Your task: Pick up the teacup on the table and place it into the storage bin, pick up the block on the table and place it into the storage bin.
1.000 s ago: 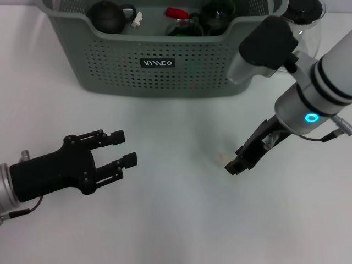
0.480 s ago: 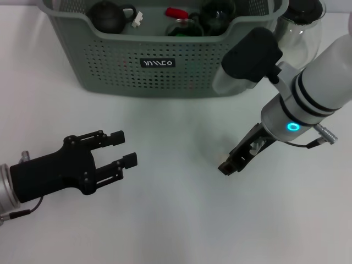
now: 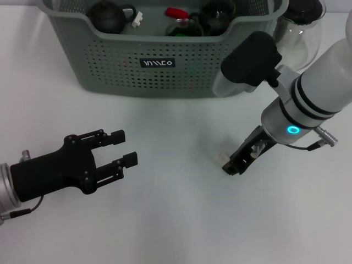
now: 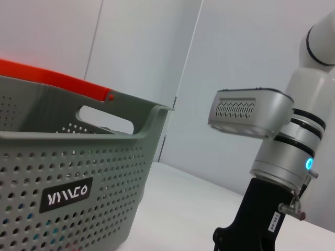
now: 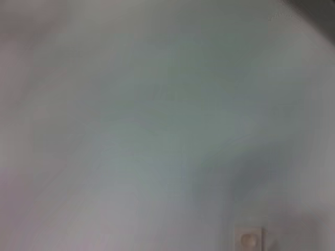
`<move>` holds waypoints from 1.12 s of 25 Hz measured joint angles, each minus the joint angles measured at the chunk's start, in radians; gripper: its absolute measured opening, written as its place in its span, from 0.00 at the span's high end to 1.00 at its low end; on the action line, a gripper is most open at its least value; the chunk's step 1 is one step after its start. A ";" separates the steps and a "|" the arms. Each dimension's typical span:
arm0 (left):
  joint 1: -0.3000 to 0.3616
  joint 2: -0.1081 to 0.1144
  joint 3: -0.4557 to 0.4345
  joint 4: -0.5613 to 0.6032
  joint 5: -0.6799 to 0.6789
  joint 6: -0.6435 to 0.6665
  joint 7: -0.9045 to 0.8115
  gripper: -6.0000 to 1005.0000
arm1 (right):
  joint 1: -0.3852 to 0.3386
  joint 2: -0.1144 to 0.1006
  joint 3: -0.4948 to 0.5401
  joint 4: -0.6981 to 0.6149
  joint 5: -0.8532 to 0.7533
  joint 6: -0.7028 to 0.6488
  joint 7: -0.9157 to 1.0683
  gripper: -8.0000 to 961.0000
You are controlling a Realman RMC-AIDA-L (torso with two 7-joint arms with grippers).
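**Head view: right arm low over a small pale block**

Head view, nearest first: the left gripper (image 3: pixel 121 153) hangs low at the near left, its two black fingers spread apart with nothing between them, well apart from everything else. It looks parked.

Further in, right of centre, the right gripper (image 3: pixel 234 165) is tilted down to the table (image 3: pixel 165 220), its tip just beside a small pale block (image 3: pixel 224 157). Whether its fingers are spread or closed cannot be told from here, and the right wrist view does not show them. That view does show the block (image 5: pixel 248 238) as a little cream square with a round stud on top.

Judging by its look, the block is light, stiff and smooth, so it may skid on the table if nudged from one side. A hold across its two opposite flat sides, low down, seems the safest.

At the far side stands the storage bin (image 3: pixel 159 74), already holding dark and green items; no teacup shows on the table. A glass jug (image 3: pixel 300 25) stands to the bin's far right.
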 joint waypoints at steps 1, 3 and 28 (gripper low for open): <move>0.000 0.000 0.000 0.000 0.000 0.000 0.000 0.43 | 0.000 0.000 0.000 0.000 0.000 0.000 0.000 0.60; 0.000 0.000 0.000 0.000 -0.001 0.000 0.000 0.43 | 0.004 0.000 -0.001 0.007 0.000 0.001 0.001 0.68; 0.006 0.000 0.000 -0.001 -0.005 -0.007 0.001 0.43 | -0.141 -0.005 0.358 -0.561 0.278 0.157 -0.201 0.78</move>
